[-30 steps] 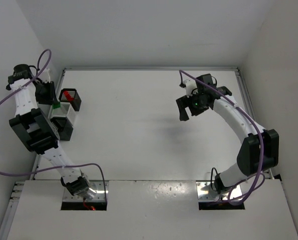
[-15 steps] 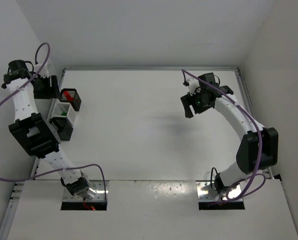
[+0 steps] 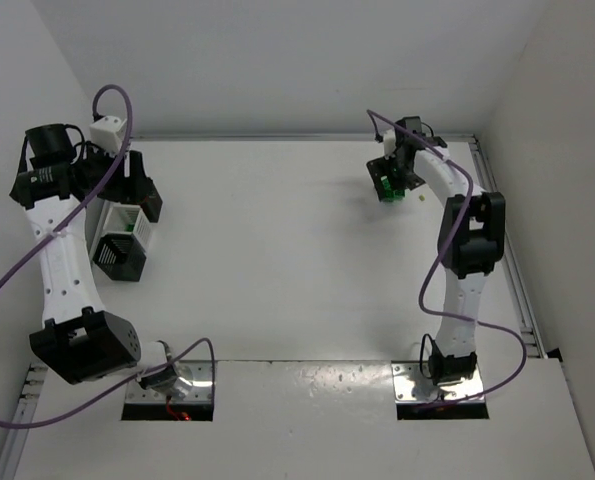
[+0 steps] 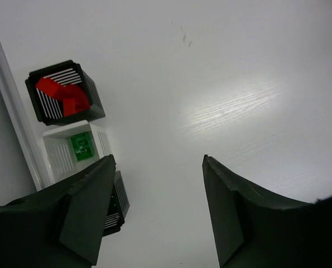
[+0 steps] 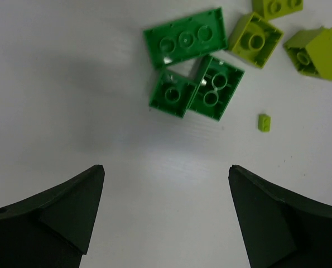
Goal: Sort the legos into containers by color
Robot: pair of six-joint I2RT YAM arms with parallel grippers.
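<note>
Green legos [image 5: 191, 84] and yellow-green ones [image 5: 255, 40] lie loose at the far right corner of the table [image 3: 277, 250]. My right claw [image 5: 166, 178], swung there since a second ago, hangs spread and empty above them. Only my left wrist shows the red bricks [image 4: 62, 95] in a black bin [image 4: 96, 103], beside a green brick [image 4: 82, 147] in the white bin [image 4: 57, 156]. My left claw [image 4: 157, 178], lifted off, gapes empty; a third bin [image 4: 121, 195], probably black, half hides behind it.

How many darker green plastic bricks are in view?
4. Three dark green plastic bricks lie clustered on the white table: a long one, a square one and another touching it. The fourth sits in the white slatted bin. Others may be hidden.
</note>
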